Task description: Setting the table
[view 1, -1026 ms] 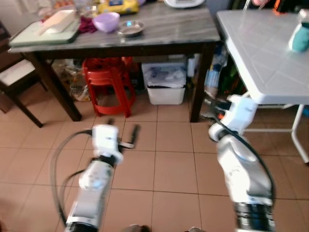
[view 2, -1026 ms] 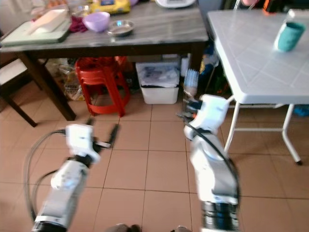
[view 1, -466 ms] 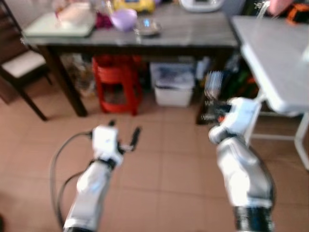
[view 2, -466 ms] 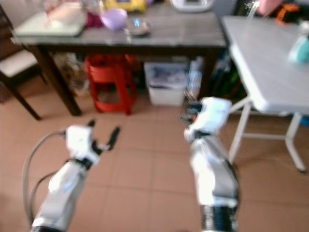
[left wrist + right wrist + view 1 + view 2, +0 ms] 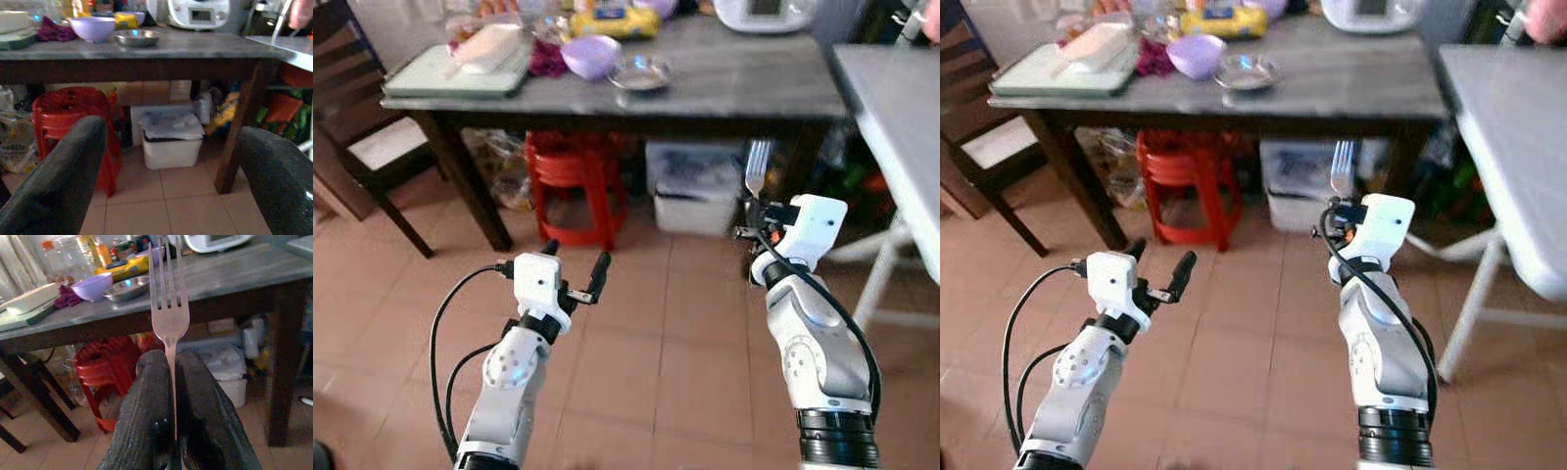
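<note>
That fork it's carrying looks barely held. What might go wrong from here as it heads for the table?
The right gripper pinches the fork only by the thin lower handle, tines up, so a jolt while walking might tilt it or let it slip onto the tiled floor. The raised tines could also catch the edge of the grey table on approach. The purple bowl and metal dish sit near the front edge, where a careless placement might nudge them.

Even soft indoor light, head views motion-blurred in the background, wrist views slightly soft w/ dim under-table shadow.
</note>
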Controlling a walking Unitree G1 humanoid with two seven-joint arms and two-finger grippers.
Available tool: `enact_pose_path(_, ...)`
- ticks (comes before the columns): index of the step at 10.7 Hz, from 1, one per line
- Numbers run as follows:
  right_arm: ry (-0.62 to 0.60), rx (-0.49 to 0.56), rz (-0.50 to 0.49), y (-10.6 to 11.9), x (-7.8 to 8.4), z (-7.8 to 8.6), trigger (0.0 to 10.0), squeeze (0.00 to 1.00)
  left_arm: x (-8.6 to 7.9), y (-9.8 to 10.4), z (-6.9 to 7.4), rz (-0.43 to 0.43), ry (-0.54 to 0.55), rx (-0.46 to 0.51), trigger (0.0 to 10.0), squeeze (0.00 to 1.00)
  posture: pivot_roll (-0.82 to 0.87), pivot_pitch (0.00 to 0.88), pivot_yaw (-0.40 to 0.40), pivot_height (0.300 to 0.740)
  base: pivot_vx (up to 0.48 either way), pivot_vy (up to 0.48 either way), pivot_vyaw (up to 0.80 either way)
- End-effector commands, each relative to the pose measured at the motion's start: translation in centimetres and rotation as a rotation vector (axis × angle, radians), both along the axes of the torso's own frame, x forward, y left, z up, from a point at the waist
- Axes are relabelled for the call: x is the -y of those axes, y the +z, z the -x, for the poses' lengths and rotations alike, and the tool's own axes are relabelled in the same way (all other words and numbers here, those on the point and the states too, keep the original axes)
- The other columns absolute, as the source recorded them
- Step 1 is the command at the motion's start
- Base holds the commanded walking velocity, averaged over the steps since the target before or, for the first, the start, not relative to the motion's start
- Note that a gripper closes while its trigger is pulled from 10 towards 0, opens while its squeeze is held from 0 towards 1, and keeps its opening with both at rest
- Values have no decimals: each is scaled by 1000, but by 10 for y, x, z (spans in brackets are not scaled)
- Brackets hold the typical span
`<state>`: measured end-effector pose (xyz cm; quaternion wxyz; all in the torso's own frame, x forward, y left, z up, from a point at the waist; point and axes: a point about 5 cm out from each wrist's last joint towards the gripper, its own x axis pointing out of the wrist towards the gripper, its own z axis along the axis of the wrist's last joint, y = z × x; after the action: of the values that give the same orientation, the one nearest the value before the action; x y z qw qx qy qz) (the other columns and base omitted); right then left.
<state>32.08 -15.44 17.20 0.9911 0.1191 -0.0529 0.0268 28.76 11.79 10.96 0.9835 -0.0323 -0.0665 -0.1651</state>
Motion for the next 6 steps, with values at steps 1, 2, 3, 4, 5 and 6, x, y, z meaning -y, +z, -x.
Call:
enact_pose_path(1,30,10,-17,4,-9,-1,10000,0,-7,-1,1,-13,17,-6,10000,0,-58,135,61,740,412,0,-750)
enact_pose_path(2,32,14,-21,5,-9,-1,10000,0,-7,-2,1,-11,13,-6,10000,0,-59,135,61,740,405,0,-581)
enact_pose_path(3,31,15,-23,5,-8,-2,10000,0,-6,-2,0,-10,12,-7,10000,0,-59,135,61,740,409,0,0)
enact_pose_path(4,30,15,-25,5,-8,-1,10000,0,-6,-2,1,-9,10,-7,10000,0,-59,135,61,740,409,0,0)
enact_pose_path(5,34,11,-28,5,-9,-2,10000,0,-5,-2,1,-7,5,-9,10000,0,-59,135,62,740,386,0,-556)
enact_pose_path(6,37,10,-30,5,-10,-1,10000,0,-4,-2,1,-7,2,-10,10000,0,-59,135,62,740,379,0,-781)
